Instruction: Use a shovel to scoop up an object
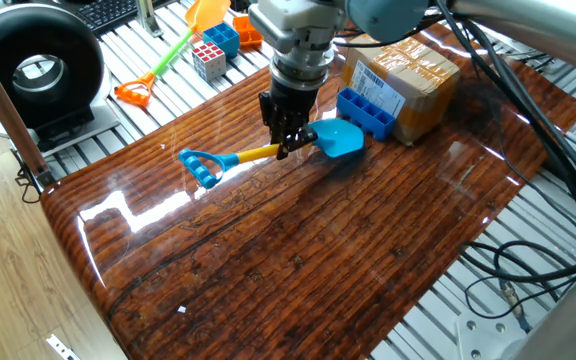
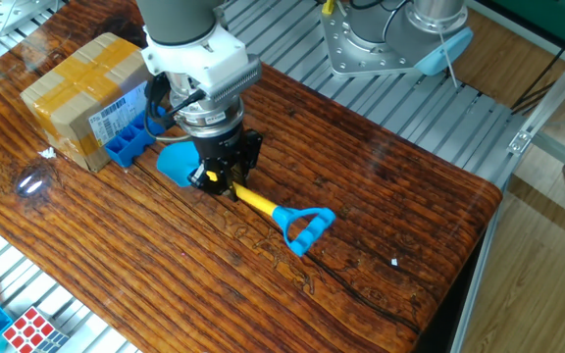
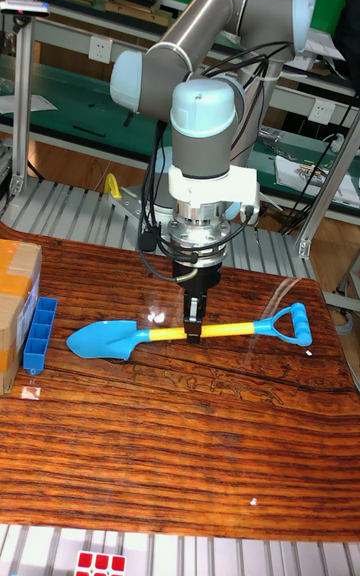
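The shovel (image 3: 180,333) is held up above the counter (image 3: 180,456), its yellow stick pinched tight by the end effector (image 3: 194,328). The blue block (image 3: 36,335) is sitting at nine o'clock from it.

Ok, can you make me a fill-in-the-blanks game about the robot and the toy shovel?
1. The gripper holds the shovel by its ____ shaft.
2. The shovel's light blue blade points toward the dark blue ____.
3. The block stands against the brown cardboard ____.
4. The handle at the shovel's far end is shaped like the letter ____.

Missing words: yellow; block; box; D
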Motion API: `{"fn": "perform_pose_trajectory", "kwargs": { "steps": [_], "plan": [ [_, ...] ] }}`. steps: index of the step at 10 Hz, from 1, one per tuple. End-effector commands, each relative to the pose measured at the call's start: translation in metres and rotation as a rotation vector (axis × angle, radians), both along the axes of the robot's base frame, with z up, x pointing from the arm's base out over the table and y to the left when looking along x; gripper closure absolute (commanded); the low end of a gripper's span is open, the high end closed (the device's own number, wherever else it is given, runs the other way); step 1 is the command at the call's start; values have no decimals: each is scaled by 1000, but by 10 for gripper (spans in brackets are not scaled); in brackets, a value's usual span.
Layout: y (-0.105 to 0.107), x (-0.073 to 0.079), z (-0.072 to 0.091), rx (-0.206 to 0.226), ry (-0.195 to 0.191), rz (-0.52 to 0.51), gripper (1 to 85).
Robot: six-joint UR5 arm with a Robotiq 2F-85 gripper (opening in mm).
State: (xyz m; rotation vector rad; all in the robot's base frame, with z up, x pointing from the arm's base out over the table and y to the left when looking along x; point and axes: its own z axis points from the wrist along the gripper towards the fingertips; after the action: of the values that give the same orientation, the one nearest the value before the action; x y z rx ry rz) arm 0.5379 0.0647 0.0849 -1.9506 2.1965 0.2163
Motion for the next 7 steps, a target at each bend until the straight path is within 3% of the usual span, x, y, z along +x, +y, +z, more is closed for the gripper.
{"fn": "perform_pose_trajectory", "kwargs": {
  "steps": [1,2,4,7],
  "plan": [
    [-2,4,1,-4,-11,-17,847],
    [-7,6,0,-21,-19,-11,847],
    [3,4,3,18,-20,18,847],
    [-10,4,4,36,-20,37,847]
  ]
}}
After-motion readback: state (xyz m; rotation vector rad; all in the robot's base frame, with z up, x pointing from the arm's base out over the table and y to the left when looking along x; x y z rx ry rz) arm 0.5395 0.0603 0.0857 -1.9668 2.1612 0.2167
